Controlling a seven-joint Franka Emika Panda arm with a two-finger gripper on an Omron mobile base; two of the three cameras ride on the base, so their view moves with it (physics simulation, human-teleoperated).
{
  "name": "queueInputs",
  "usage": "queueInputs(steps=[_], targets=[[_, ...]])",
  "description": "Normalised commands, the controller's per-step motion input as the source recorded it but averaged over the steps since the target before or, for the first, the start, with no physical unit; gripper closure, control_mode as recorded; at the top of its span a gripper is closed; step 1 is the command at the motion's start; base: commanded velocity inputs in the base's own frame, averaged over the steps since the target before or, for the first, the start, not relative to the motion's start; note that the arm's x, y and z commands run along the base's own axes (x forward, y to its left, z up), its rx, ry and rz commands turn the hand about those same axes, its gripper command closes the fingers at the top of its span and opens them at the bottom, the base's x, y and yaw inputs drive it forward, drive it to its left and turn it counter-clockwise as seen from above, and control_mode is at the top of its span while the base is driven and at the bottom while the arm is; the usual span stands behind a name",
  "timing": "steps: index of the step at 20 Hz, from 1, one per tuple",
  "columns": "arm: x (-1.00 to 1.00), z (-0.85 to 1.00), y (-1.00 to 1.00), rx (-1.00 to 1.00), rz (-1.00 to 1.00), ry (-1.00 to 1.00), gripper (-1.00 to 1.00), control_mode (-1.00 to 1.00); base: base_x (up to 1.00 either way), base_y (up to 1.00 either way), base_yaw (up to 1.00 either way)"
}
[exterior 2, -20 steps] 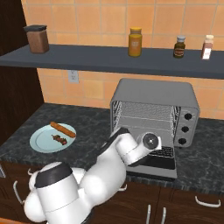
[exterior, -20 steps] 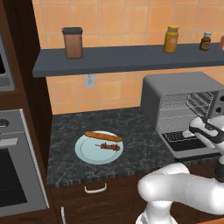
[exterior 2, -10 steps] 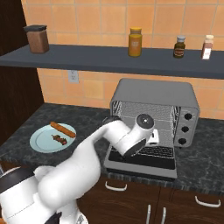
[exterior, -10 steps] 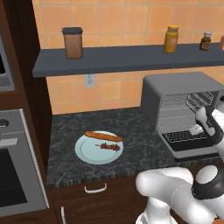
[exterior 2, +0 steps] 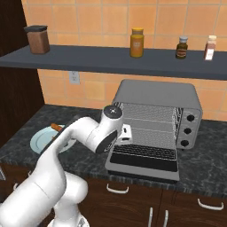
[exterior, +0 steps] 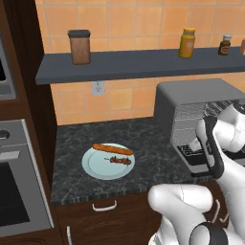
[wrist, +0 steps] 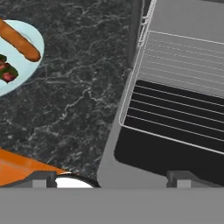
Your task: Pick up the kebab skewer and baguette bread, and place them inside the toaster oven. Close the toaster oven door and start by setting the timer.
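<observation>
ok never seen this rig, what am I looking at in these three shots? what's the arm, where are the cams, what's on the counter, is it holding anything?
It is a simulated kitchen with a white robot arm on a base that can drive. Two cameras sit on the base behind the arm, one to its left and one to its right; the third sits on the hand and looks along the gripper.

On the dark counter is a pale blue plate with the baguette bread and the kebab skewer on it. To the right stands the toaster oven, its door folded down flat and the wire racks showing. A shelf above carries jars and bottles.

The gripper is open and holds nothing. It hangs over the counter beside the open door.
</observation>
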Motion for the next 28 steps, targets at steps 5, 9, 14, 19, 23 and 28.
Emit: queueInputs(steps=[5,9,14,19,23,28], targets=[[0.00,0.11,1.00,-0.12,0.17,0.12,-1.00,-1.00,0.00,0.00,0.00],[0.27,0.03,1.00,-0.12,0.12,0.10,-1.00,-1.00,0.00,0.00,0.00],[0.82,0.03,1.00,-0.10,0.01,0.05,-1.00,-1.00,0.00,0.00,0.00],[0.99,0.01,0.87,-0.07,0.00,0.12,-1.00,-1.00,0.00,0.00,0.00],[0.94,0.00,0.65,-0.04,0.00,0.09,-1.00,-1.00,0.00,0.00,0.00],[0.85,-0.01,0.27,0.00,0.00,0.16,-1.00,-1.00,0.00,0.00,0.00]])
